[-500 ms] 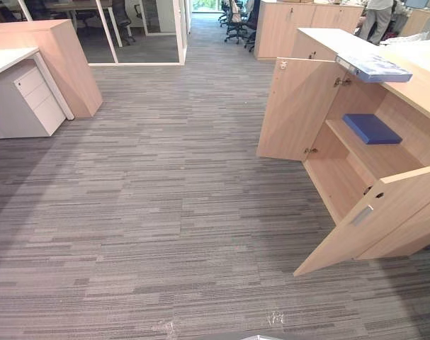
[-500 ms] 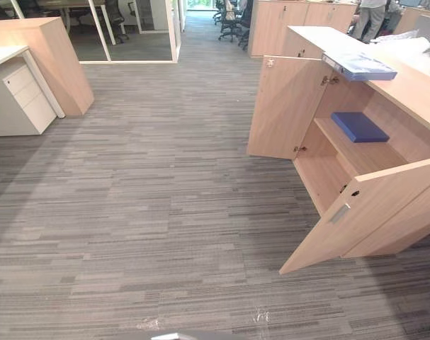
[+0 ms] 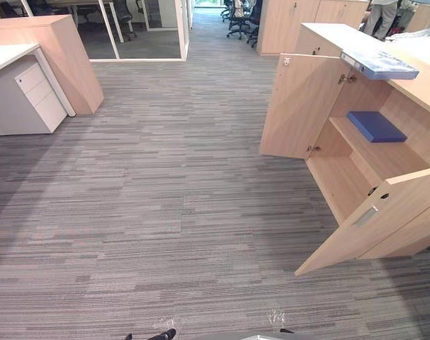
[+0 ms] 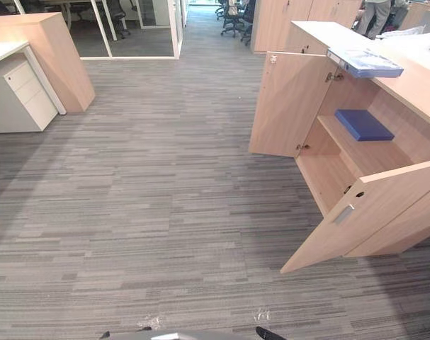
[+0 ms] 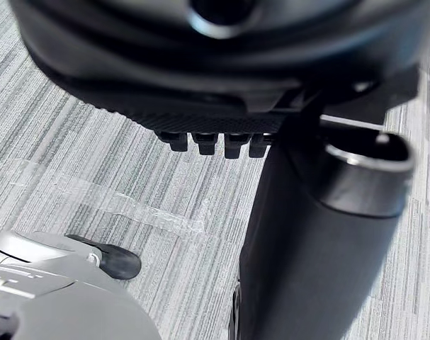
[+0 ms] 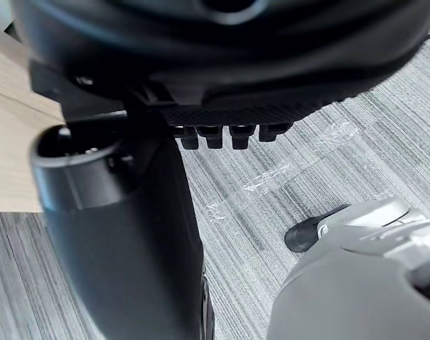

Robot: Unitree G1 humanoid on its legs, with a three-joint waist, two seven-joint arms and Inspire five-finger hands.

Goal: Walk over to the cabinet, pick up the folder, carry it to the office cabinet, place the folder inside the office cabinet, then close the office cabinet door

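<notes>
Left hand: fingers hang relaxed in a side-by-side row, thumb standing clear of them, nothing held. Right hand: fingers in the same relaxed row, thumb apart, nothing held. Directly beneath both sets of fingers lies grey striped carpet. A strip of clear tape lies on it below the left fingers, and a second strip lies below the right fingers. The cabinet stands ahead of the right fingers and out to their right, well apart from them. Both doors are open: the far door is swung out toward the open floor, and the near door is the cabinet part closest to the right fingers. The blue folder lies flat on the shelf inside the cabinet, between the two doors, well apart from either hand. A pale folder lies on the cabinet top above the shelf, with one end overhanging the front edge. Ahead of the left fingers and out to their left, well apart, a white drawer unit sits under a white worktop, with a light-wood partition just beside it. Far ahead of both hands are office chairs, and a person stands beyond the cabinet.
</notes>
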